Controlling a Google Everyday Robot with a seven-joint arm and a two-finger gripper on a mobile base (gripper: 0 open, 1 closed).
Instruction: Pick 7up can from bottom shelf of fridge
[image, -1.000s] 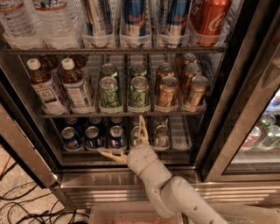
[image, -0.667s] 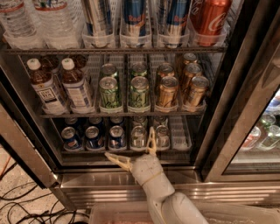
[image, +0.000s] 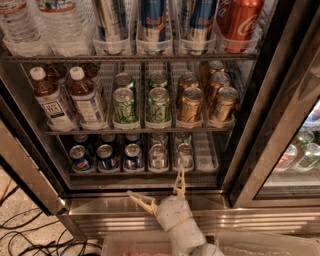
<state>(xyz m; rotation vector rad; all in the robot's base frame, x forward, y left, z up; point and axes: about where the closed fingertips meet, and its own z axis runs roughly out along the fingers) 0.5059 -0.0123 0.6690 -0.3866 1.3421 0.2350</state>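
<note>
The fridge (image: 100, 211) stands open in front of me. On its bottom shelf (image: 206, 156), two pale silvery 7up cans (image: 158, 156) stand side by side in neighbouring lanes, the second one to the right (image: 184, 155), with more cans behind them. My gripper (image: 155, 181) is open and empty, below and in front of these cans, over the steel sill. One finger (image: 179, 181) points up towards the right-hand can and the other (image: 141, 201) points left. It touches no can.
Three dark blue cans (image: 107, 157) fill the left lanes of the bottom shelf. The rack above holds bottles (image: 52, 102), lime-green cans (image: 124, 105) and gold cans (image: 190, 104). A dark door edge (image: 272, 125) rises at the right. Cables (image: 30, 235) lie on the floor at the left.
The gripper has drawn back and down from in front of the silvery cans to the sill, shifting slightly right. Its fingers stay spread. The cans have not moved.
</note>
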